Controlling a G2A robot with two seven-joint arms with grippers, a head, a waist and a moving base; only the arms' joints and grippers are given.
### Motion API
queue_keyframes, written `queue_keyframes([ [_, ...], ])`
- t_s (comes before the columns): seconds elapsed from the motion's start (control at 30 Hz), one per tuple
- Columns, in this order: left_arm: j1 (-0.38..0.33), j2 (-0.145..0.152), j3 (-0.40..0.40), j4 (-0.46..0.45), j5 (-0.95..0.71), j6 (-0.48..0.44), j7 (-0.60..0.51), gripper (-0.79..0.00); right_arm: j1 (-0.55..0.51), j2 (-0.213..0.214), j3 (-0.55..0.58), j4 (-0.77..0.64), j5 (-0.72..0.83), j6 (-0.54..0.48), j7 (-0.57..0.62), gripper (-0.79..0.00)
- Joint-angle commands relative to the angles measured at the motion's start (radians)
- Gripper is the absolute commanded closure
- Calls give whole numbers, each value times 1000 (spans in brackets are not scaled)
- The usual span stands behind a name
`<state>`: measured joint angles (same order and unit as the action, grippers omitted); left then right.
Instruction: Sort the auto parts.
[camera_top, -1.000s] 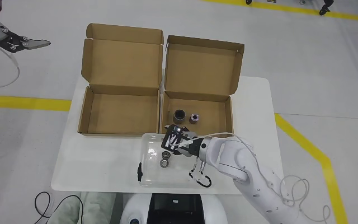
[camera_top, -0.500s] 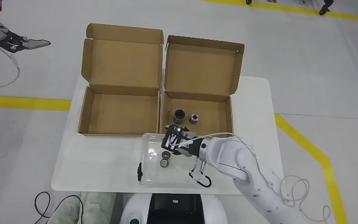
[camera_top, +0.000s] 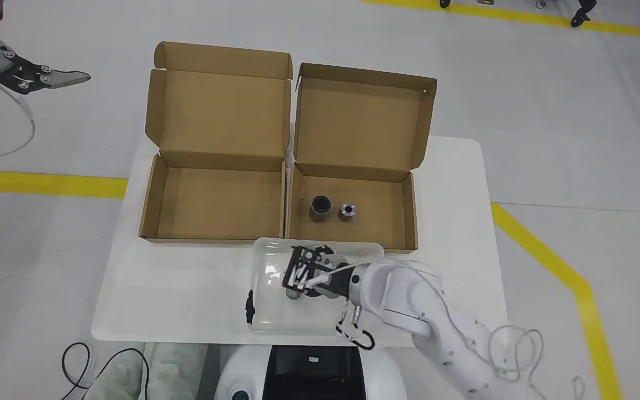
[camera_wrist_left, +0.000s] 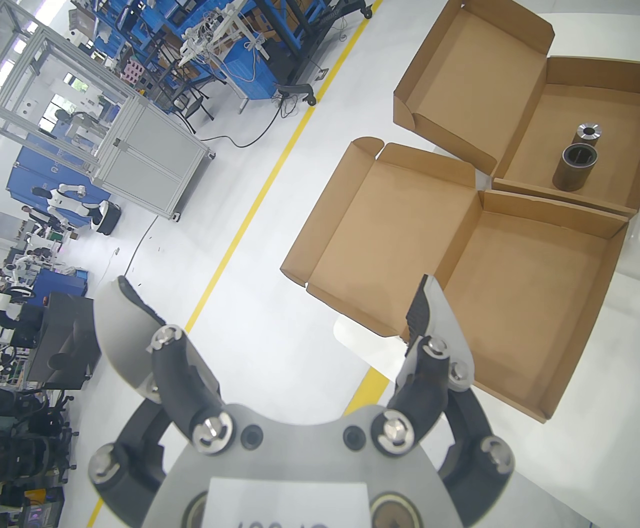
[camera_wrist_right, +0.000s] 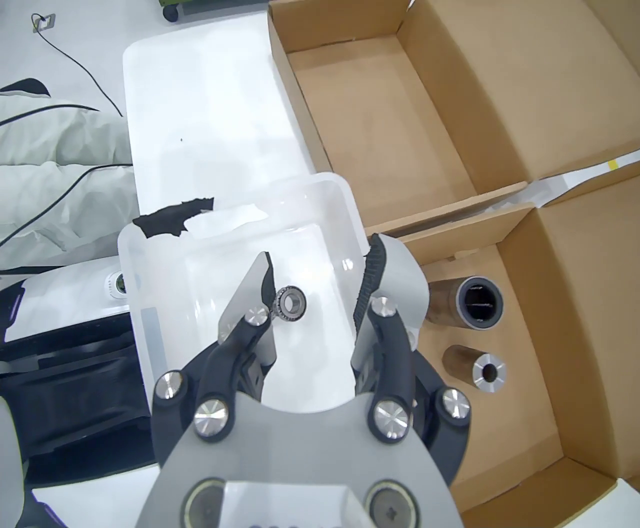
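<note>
Hovering over the clear plastic bin (camera_wrist_right: 332, 179) at the table's near edge, the right gripper (camera_wrist_right: 320, 265) has its jaws part open and nothing between them is gripped. A small bearing (camera_wrist_right: 291, 302) lies on the bin's floor well below the fingers, near neither fingertip (camera_wrist_right: 264, 280). The right wrist view gives that relation. In the top view the right gripper (camera_top: 298, 268) sits just inside the bin's (camera_top: 262, 246) far rim, its dark body covering that part of the floor. A torn black patch (camera_wrist_right: 175, 215) marks the bin's rim.

Beyond the bin stand two open cardboard boxes side by side on the white table (camera_top: 450, 200). The left box (camera_top: 210, 200) is bare inside. The right box (camera_top: 385, 210) holds a dark cylindrical sleeve (camera_top: 319, 208) and, just beside it, a smaller silvery bushing (camera_top: 346, 211). The right wrist view looks into their ends, showing the sleeve (camera_wrist_right: 462, 305) with a ribbed bore and the bushing (camera_wrist_right: 475, 367) with a plain round hole.

The left gripper (camera_top: 50, 76) hangs off the table's far left corner over the floor. Its own view shows the jaws of the left gripper (camera_wrist_left: 274, 290) wide apart and empty, with both boxes below it, the sleeve (camera_wrist_left: 575, 167) and bushing (camera_wrist_left: 587, 134) in the farther one.
</note>
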<state>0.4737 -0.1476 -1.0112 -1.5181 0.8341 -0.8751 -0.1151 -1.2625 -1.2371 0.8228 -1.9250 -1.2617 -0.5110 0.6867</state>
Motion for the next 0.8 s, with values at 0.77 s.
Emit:
queue_keyframes([
  [0.77, 0, 0, 0, 0, 0, 0, 0, -785, -6, -20, -102, 181, -112, 105, 17, -299],
])
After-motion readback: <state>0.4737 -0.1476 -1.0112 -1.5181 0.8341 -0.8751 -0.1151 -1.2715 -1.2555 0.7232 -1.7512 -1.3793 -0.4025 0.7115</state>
